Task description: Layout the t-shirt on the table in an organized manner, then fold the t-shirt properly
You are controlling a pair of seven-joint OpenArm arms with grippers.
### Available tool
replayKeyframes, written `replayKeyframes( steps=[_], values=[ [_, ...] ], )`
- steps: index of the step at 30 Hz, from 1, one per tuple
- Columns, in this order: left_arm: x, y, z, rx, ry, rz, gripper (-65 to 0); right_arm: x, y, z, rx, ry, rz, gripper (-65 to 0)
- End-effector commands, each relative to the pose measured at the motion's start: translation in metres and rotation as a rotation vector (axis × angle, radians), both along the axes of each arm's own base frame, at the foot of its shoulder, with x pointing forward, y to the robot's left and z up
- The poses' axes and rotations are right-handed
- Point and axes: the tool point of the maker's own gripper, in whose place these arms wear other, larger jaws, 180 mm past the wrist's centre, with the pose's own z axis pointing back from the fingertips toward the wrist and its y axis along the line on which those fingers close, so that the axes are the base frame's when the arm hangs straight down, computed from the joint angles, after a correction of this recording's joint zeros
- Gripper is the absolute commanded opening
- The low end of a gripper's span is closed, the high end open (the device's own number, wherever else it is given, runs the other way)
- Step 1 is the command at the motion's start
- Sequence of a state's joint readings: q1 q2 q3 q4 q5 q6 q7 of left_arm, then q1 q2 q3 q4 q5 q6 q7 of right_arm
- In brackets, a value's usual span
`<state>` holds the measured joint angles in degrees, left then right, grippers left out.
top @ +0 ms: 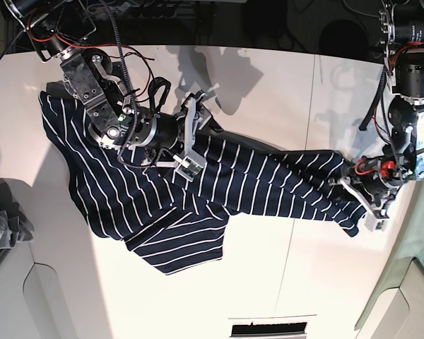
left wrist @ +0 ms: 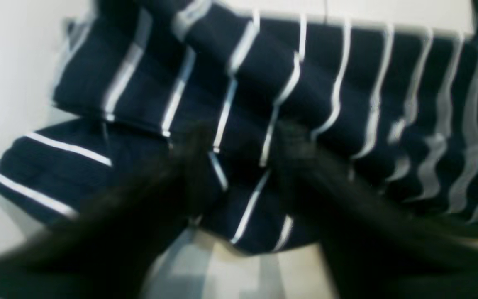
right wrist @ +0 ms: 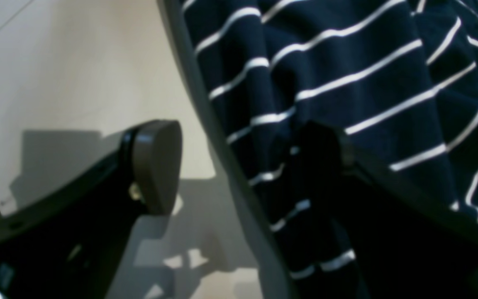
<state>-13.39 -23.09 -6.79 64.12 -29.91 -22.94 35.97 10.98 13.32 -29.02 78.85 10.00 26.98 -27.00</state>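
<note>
The dark navy t-shirt [top: 162, 191] with thin white stripes lies crumpled and stretched across the white table [top: 268, 282], one long part reaching to the right. My right gripper [top: 196, 138] hovers over the shirt's upper middle. In the right wrist view it [right wrist: 241, 166] is open, one pad [right wrist: 156, 166] over bare table and the other finger over the shirt's [right wrist: 347, 83] edge. My left gripper [top: 360, 196] sits at the shirt's right end. The left wrist view is blurred, and there its [left wrist: 243, 162] dark fingers stand apart over bunched striped fabric [left wrist: 264, 74].
A small grey cloth [top: 1, 222] lies at the table's left edge. A thin dark seam [top: 312, 127] runs down the table right of centre. A dark slot [top: 267, 329] sits at the near edge. Both arm bases and their cables stand along the far edge.
</note>
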Motion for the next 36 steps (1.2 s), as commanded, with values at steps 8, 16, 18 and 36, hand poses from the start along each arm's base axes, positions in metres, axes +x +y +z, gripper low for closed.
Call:
replayKeyframes(
  steps=[8,16,18,36],
  values=[
    [0.007,0.025,0.012,-0.096,-0.052,0.188,-24.1,0.011,0.004,0.013,0.036,-0.04,-0.006,-20.5],
    [0.003,0.001,-0.012,-0.131,-0.007,0.213,-24.1,0.011,0.004,0.013,0.035,-0.039,-0.006,-20.5],
    [0.003,-0.004,-0.015,-0.128,-0.006,0.226,-24.2,0.011,0.004,0.013,0.035,-0.039,-0.006,-20.5],
    [0.044,-0.046,0.109,-0.159,-0.344,-0.016,-65.0,0.011,0.004,0.013,0.034,-0.039,-0.006,-20.5]
  ],
)
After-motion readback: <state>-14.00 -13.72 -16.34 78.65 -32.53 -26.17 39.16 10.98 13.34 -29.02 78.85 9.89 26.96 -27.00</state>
